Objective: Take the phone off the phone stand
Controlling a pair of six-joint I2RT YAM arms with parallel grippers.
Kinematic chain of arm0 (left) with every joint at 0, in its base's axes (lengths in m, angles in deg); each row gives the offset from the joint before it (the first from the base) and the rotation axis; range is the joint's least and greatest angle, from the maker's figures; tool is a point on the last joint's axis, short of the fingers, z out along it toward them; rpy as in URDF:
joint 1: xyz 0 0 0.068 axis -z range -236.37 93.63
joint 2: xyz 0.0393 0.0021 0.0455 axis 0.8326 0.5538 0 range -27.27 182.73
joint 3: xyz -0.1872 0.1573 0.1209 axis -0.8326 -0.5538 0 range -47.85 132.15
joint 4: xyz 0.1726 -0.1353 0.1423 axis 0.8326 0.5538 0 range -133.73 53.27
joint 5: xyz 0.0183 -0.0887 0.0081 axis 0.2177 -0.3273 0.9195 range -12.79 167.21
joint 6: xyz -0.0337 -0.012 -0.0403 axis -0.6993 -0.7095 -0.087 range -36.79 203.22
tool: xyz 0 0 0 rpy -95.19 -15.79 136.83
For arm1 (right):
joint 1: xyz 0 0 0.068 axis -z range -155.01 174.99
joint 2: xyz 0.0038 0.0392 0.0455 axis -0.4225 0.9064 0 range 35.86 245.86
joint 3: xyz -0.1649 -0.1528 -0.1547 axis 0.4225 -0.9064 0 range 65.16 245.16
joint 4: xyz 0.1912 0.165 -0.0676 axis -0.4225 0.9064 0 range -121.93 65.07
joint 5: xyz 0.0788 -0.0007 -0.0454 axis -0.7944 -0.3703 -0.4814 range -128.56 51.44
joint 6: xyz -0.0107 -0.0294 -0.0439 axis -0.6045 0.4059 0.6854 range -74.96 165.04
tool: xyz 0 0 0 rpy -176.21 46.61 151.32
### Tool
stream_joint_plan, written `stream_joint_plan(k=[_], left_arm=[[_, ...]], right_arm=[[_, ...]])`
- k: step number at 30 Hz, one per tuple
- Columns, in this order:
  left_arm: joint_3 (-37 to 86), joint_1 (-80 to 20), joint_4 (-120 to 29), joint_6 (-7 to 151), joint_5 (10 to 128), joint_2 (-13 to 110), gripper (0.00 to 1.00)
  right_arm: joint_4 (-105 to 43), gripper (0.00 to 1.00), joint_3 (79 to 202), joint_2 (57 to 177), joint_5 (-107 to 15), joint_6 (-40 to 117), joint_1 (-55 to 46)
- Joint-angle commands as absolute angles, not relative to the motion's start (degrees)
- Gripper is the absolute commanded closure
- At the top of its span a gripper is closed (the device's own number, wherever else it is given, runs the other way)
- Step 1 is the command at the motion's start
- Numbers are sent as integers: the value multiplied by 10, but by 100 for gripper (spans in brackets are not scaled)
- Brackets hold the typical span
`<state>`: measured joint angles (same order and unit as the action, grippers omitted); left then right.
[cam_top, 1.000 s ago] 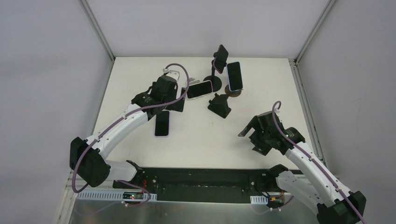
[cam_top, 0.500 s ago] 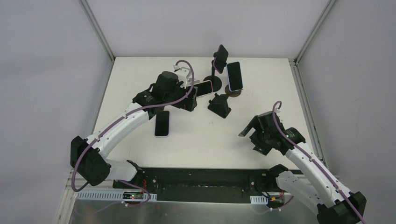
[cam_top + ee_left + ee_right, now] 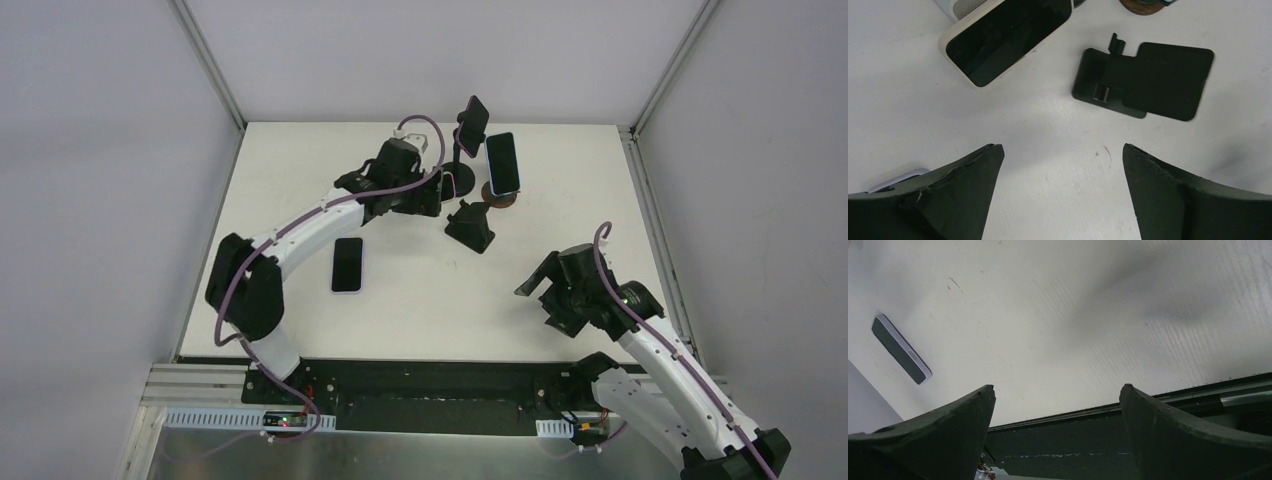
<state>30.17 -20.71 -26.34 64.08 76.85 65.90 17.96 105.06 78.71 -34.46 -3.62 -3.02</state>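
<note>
A cream-cased phone (image 3: pixel 1008 35) with a dark screen lies tilted at the top left of the left wrist view, with a pale support (image 3: pixel 962 6) behind it. In the top view only its edge (image 3: pixel 448 185) shows past my left gripper (image 3: pixel 420 200). The left gripper (image 3: pixel 1060 147) is open and empty and hovers over bare table just short of this phone. A black folding stand (image 3: pixel 1145 80) (image 3: pixel 470 225) sits empty to its right. My right gripper (image 3: pixel 535 285) (image 3: pixel 1055 387) is open and empty, low over the table's front edge.
A dark phone (image 3: pixel 472 122) is clamped on a tall black stand (image 3: pixel 455 168) at the back. A blue-cased phone (image 3: pixel 502 163) leans on a round wooden base (image 3: pixel 500 196). Another phone (image 3: pixel 347 264) (image 3: pixel 900 356) lies flat on the left of the white table (image 3: pixel 420 290).
My left arm has swung right and toward the back, from beside the flat phone to over the cream-cased phone, now covering most of it in the top view. The right arm has barely shifted.
</note>
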Motion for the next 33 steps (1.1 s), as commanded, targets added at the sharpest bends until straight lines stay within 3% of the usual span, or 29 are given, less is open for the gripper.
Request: stream_joint_plan(k=[1,10,33], left_arm=[[350,-210,-273,578,837,725,5],[431,-213,-273,545,811,851,8],[489,-100,-273,497,774,931,11]], right_arm=[[201,1,1050,763,-335,-50,-31],[200,1,1043,752,-340,-68,-31],[201,1,1023,726,-337,-79,-31]])
